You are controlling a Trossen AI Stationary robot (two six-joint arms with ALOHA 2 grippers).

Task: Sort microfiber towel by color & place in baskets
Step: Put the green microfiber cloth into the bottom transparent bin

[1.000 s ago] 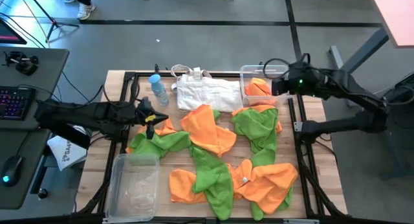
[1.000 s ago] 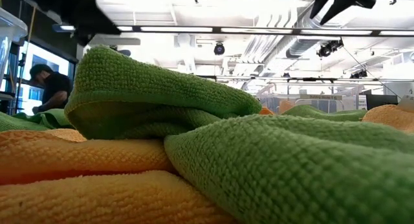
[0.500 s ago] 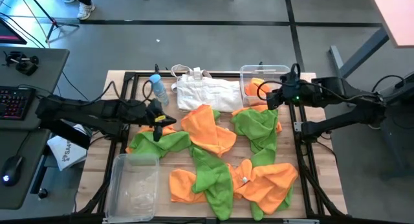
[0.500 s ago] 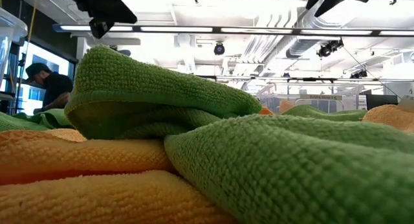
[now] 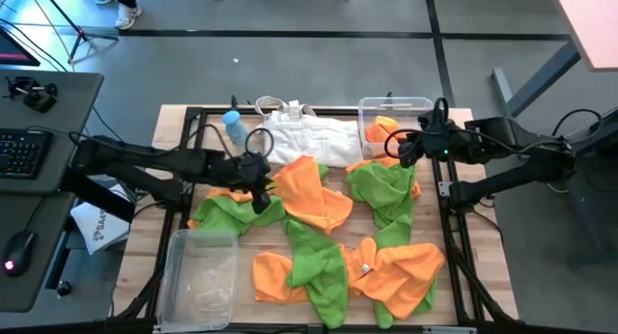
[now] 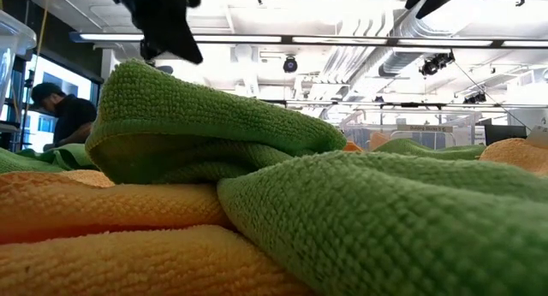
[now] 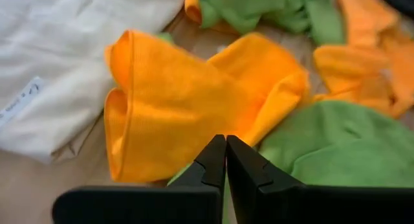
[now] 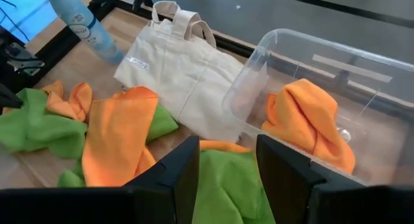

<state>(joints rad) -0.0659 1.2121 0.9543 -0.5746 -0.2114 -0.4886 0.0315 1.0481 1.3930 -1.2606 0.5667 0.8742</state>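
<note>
Several orange and green microfiber towels (image 5: pixel 338 228) lie heaped across the table. One clear basket (image 5: pixel 413 106) stands at the far right with an orange towel (image 5: pixel 384 131) inside. The other basket (image 5: pixel 201 276) sits at the near left, with no towel in it. My left gripper (image 7: pixel 226 145) is shut and hovers over the left edge of the middle orange towel (image 7: pixel 174 101), beside a green towel (image 7: pixel 323 140). My right gripper (image 8: pixel 226 160) is open above a green towel (image 8: pixel 226 185), just off the far right basket (image 8: pixel 362 88).
A white fabric bag (image 5: pixel 309 139) and a small bottle with a blue cap (image 5: pixel 235 131) lie at the far side. A black frame (image 5: pixel 193 117) borders the table. A person (image 6: pixel 62 115) stands in the room behind. Bare wood shows at the near right corner (image 5: pixel 483 276).
My left gripper has moved toward the table's right, from over the left towels to the middle orange towel. My right gripper has moved from over the far right basket toward the near edge, to just off the basket. The towels have stayed put.
</note>
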